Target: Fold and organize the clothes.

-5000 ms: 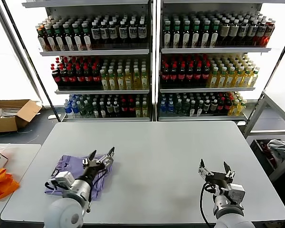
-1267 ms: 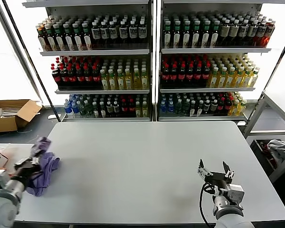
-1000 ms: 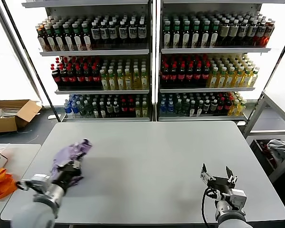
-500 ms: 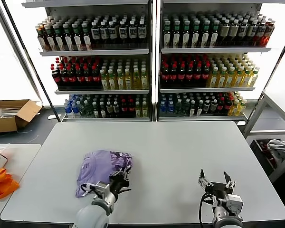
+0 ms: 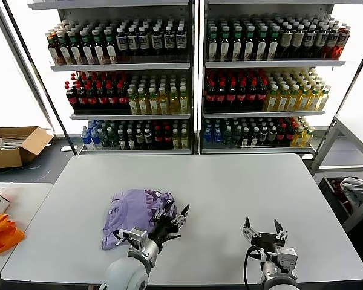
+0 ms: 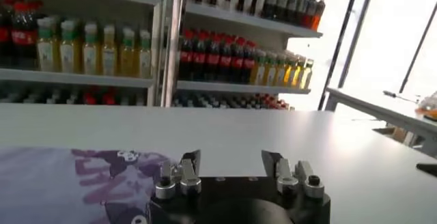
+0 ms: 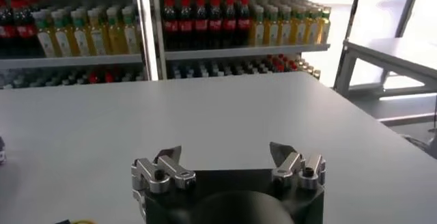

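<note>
A lavender T-shirt (image 5: 132, 212) lies bunched on the grey table (image 5: 230, 181), left of centre, with its dark purple print facing up. My left gripper (image 5: 172, 212) is open and empty at the shirt's right edge, well above the table. In the left wrist view the shirt (image 6: 61, 184) lies beside the open left gripper (image 6: 232, 161). My right gripper (image 5: 261, 226) is open and empty near the table's front edge, right of centre; it also shows in the right wrist view (image 7: 225, 151).
Shelves of bottles (image 5: 193, 78) stand behind the table. A cardboard box (image 5: 15, 145) sits on the floor at far left. Bright orange fabric (image 5: 1, 232) lies on a side table at left. A metal rack (image 5: 345, 157) stands at right.
The left gripper carried the shirt from the table's left edge to left of centre, set it down and let go. It now stands open at the shirt's right edge. The right gripper barely moved.
</note>
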